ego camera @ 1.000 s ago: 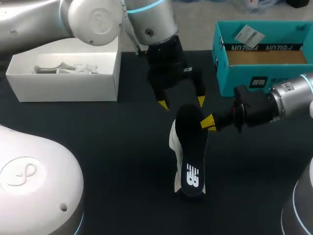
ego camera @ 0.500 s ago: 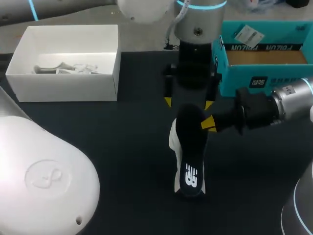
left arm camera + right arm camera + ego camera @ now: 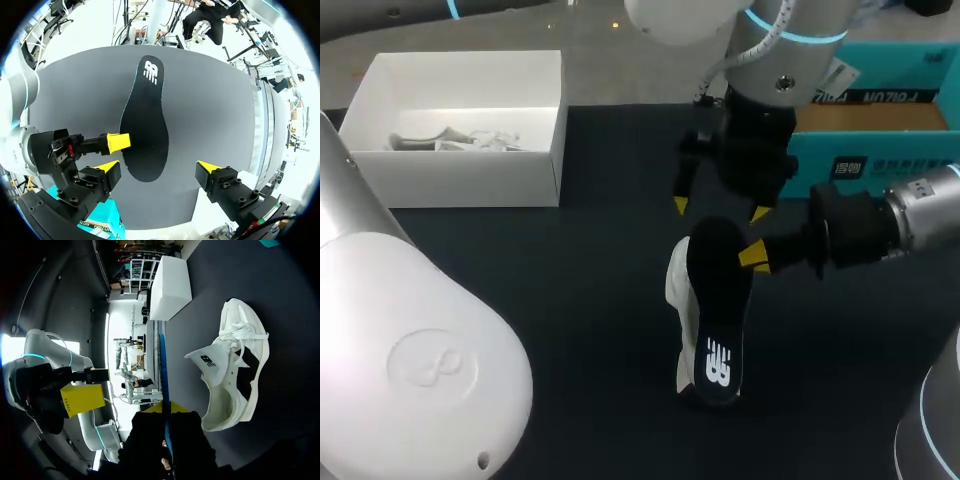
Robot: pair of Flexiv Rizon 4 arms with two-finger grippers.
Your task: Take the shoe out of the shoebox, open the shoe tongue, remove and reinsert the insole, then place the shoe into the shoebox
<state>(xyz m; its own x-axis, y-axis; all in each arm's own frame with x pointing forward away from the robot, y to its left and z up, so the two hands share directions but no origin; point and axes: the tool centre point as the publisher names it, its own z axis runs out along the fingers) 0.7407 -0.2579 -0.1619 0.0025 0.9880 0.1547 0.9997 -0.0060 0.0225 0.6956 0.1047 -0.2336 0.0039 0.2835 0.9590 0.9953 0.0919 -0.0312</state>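
The black insole hangs above the white shoe, which lies on the dark table. My right gripper is shut on the insole's side edge near its toe end. My left gripper hovers open over that toe end, one finger on each side and neither touching it. In the left wrist view the insole runs ahead of the left gripper, with the right gripper's yellow tip clamped on its edge. In the right wrist view the insole shows edge-on in the right gripper, and the shoe lies beside it, tongue lifted.
The teal shoebox stands open at the back right, behind both grippers. A white box holding some paper stands at the back left. My left arm's base fills the near left.
My left arm has swung to the right and turned, bringing its open gripper square over the insole's toe end. The right gripper and the insole have barely moved.
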